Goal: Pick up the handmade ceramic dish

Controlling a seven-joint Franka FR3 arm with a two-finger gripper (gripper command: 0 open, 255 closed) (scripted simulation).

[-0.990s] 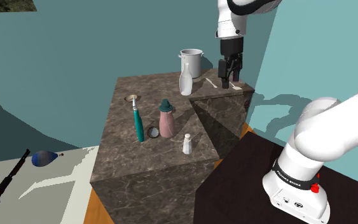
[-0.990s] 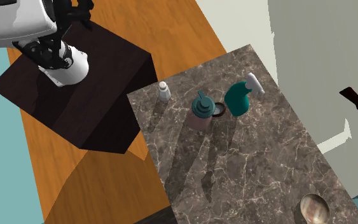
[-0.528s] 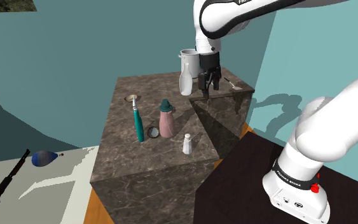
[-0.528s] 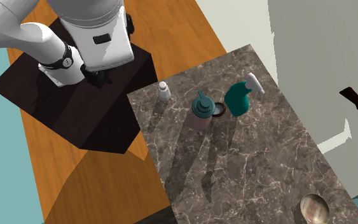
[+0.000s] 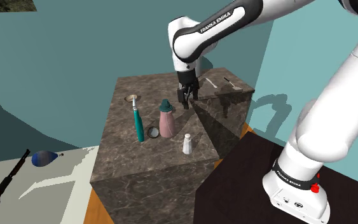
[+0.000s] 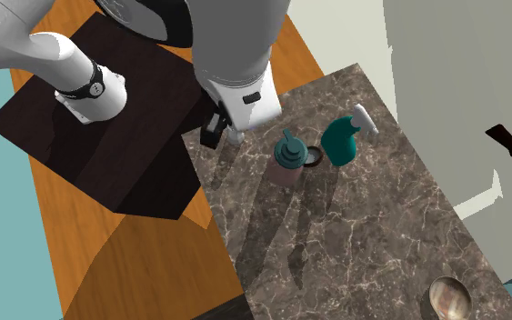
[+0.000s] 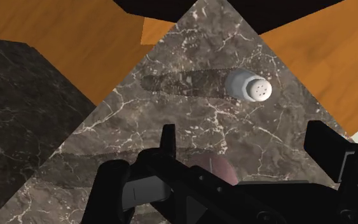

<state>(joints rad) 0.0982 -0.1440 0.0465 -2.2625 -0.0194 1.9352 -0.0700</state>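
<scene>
The ceramic dish (image 5: 133, 98) is a small round bowl with a pale glazed inside, near the counter's far left edge in the shoulder view. In the second exterior view the dish (image 6: 449, 298) lies at the counter's lower right corner. My gripper (image 5: 187, 99) hangs open above the counter, well to the shoulder view's right of the dish and just behind a pink dispenser (image 5: 166, 119). In the wrist view my gripper (image 7: 247, 153) has its fingers apart with nothing between them, above the marble top and near a white shaker (image 7: 250, 86).
On the dark marble counter (image 5: 126, 159) lie a teal spray bottle (image 5: 138, 125), a small dark ring (image 5: 153, 133) and the white shaker (image 5: 187, 144). The black stand (image 5: 247, 172) adjoins the counter. A rifle (image 5: 6, 181) and a blue object (image 5: 44, 158) lie on the floor.
The arm has swung from the counter's back right corner toward the shoulder view's left and lower over the counter. The gripper has stayed open. Nothing on the counter has moved.
</scene>
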